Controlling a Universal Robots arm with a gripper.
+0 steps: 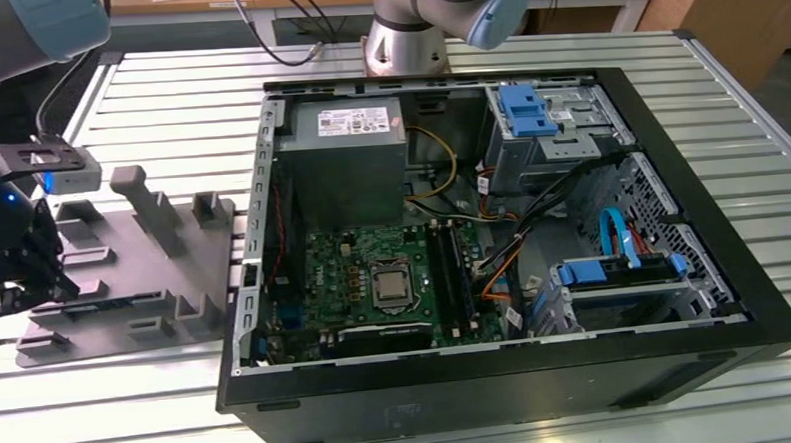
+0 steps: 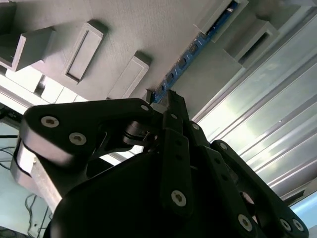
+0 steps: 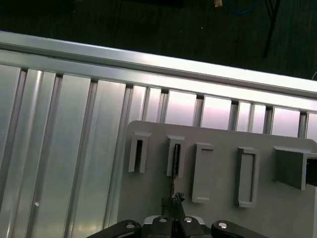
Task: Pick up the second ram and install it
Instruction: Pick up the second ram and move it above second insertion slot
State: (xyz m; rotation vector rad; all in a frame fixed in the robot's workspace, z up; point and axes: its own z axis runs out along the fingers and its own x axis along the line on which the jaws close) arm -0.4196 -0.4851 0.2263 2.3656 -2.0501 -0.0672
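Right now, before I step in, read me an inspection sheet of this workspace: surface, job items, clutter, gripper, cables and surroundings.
Surface: slatted metal table, carrying a grey fixture plate and an open computer case.
Job's things: the second ram sits on edge in the fixture plate's holders, not yet in the case.
Clutter: nothing seen.
Grippers: the gripper is right at one end of the second ram, above the plate.
Cables: a wire bundle and a blue cable inside the case; black cables beside the arm base.
Surroundings: wooden furniture beyond the table.
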